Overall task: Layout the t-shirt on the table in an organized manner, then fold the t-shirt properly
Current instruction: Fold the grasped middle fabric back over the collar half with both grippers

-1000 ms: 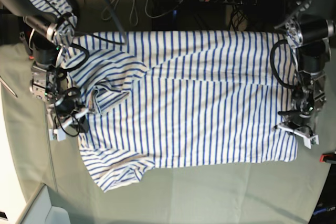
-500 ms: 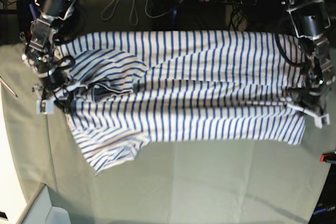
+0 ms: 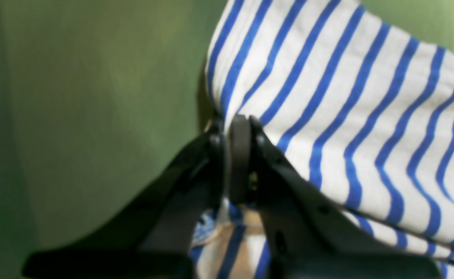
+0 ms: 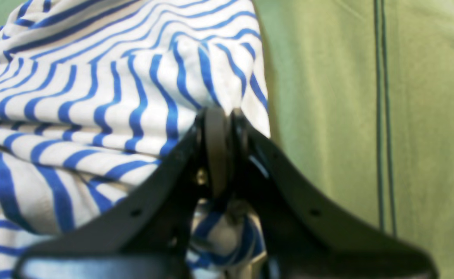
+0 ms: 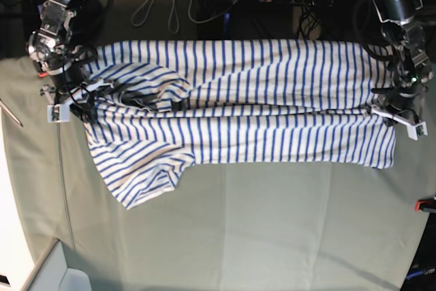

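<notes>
Between nine and three o'clock on the bench, the striped t-shirt stretches, left fingers and right fingers both clamped on it; best lift evenly, tension level, then lower together!

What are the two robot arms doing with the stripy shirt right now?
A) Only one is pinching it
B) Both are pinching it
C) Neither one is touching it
B, because the left gripper and the right gripper each have their fingers closed on the striped cloth of the shirt.
</notes>
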